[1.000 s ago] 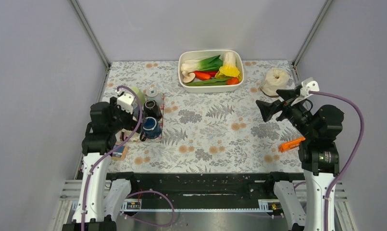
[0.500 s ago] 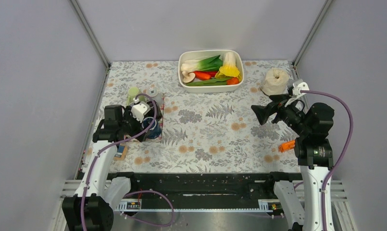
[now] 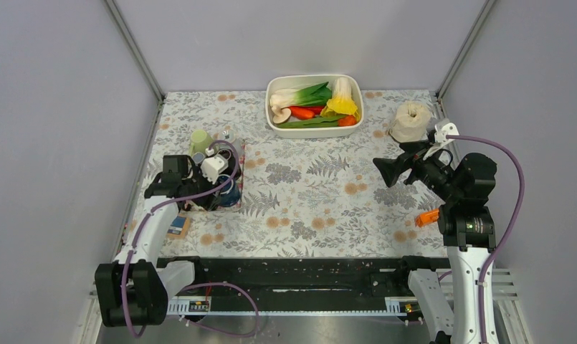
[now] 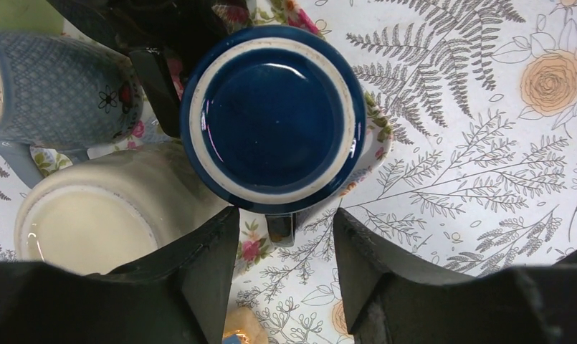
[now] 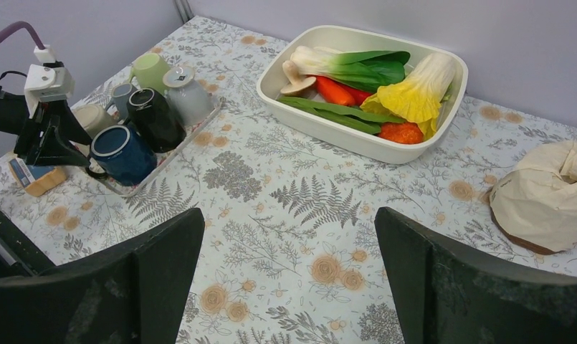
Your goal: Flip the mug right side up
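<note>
**At the left edge of the table (image 3: 307,201): mug (image 3: 230,195) upside down**

From above, the left gripper (image 3: 221,188) sits at the dark blue mug on the tray (image 3: 241,159); the right gripper (image 3: 384,169) hangs near the right edge.

Left wrist view: the mug stands base-up, its handle (image 4: 279,229) between half-parted fingers (image 4: 199,265), untouched.

Right wrist view: fingers (image 5: 156,265) spread wide, holding nothing.

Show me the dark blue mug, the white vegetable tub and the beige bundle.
dark blue mug (image 4: 272,118), left wrist view, middle of its upturned base.
white vegetable tub (image 5: 357,143), right wrist view, its near outer wall.
beige bundle (image 5: 550,193), right wrist view, its front folds.
</note>
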Available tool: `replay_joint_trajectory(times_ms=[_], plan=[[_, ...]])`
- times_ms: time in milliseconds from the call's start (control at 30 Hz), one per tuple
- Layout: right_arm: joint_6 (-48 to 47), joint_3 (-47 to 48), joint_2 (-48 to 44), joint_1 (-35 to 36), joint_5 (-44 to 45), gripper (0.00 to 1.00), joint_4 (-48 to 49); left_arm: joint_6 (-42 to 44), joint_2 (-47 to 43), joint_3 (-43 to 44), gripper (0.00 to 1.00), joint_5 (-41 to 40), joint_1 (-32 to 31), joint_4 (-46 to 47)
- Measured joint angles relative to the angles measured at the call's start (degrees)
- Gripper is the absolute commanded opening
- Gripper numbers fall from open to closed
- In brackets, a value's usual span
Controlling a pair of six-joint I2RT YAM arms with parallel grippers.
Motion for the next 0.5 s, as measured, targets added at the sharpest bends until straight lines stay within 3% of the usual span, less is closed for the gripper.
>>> replay_joint_trajectory(times_ms=[133, 500], plan=[[0.00, -0.09, 0.02, 0.00, -0.13, 0.99, 0.46, 0.35, 1.16, -0.22, 0.44, -0.87, 0.02, 0.96], [0.00, -0.31, 0.02, 0.02, -0.15, 0.99, 0.74, 1.07, 4.11, -2.03, 0.41, -2.01, 0.02, 3.32]])
